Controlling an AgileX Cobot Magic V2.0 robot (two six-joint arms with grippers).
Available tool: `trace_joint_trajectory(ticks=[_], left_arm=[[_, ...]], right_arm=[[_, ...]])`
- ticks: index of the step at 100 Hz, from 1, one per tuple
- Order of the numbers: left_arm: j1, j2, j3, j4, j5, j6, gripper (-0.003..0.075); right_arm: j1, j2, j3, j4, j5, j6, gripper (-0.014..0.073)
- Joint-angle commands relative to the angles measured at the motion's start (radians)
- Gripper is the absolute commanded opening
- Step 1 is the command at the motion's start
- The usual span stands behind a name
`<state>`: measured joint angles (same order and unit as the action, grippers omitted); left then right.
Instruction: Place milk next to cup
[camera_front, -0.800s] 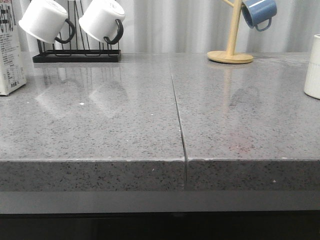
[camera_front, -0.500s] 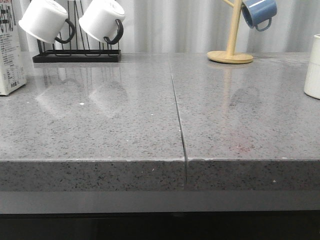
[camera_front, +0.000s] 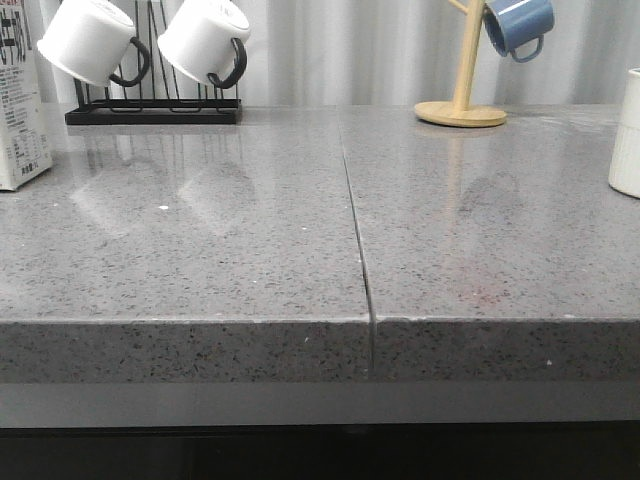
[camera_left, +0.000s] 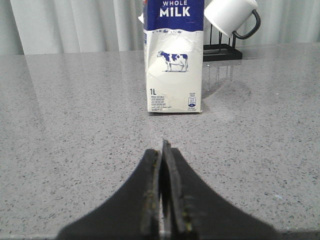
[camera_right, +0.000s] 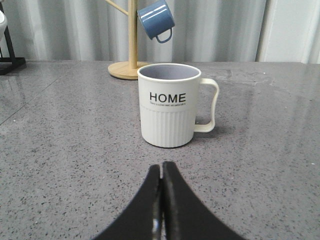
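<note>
The milk carton (camera_front: 20, 110) stands upright at the far left edge of the front view, cut off by the frame. In the left wrist view it (camera_left: 173, 65) shows its blue "WHOLE MILK" band and cow picture. My left gripper (camera_left: 162, 147) is shut and empty, a short way in front of the carton. The cream "HOME" cup (camera_right: 168, 105) stands upright with its handle to the side; in the front view it (camera_front: 627, 135) is at the far right edge. My right gripper (camera_right: 162, 167) is shut and empty, just in front of the cup. Neither gripper shows in the front view.
A black rack (camera_front: 153, 112) with two white black-handled mugs (camera_front: 205, 40) stands at the back left, behind the carton. A wooden mug tree (camera_front: 462, 100) with a blue mug (camera_front: 518, 25) stands at the back right. A seam (camera_front: 355, 220) splits the grey countertop down the middle.
</note>
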<state>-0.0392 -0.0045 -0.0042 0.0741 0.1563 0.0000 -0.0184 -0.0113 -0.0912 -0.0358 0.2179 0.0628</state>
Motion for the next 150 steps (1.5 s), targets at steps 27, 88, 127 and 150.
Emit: trace_joint_trajectory(ticks=[27,88,127,150], left_arm=[[0.003,-0.029,0.045,-0.003,-0.074,0.000,-0.0020],[0.003,-0.029,0.045,-0.003,-0.074,0.000,-0.0021],[0.003,-0.029,0.045,-0.003,-0.074,0.000,-0.0020],[0.003,-0.029,0.045,-0.003,-0.074,0.000,-0.0020]], right_arm=[[0.002,0.027,-0.142,-0.002,0.096,-0.006,-0.0067],[0.001,0.306,-0.142,0.001,-0.135,-0.005,0.0310],[-0.149,0.699,-0.143,0.004,-0.564,-0.005,0.0310],[-0.189,0.902,-0.151,0.072,-0.760,-0.005,0.0310]])
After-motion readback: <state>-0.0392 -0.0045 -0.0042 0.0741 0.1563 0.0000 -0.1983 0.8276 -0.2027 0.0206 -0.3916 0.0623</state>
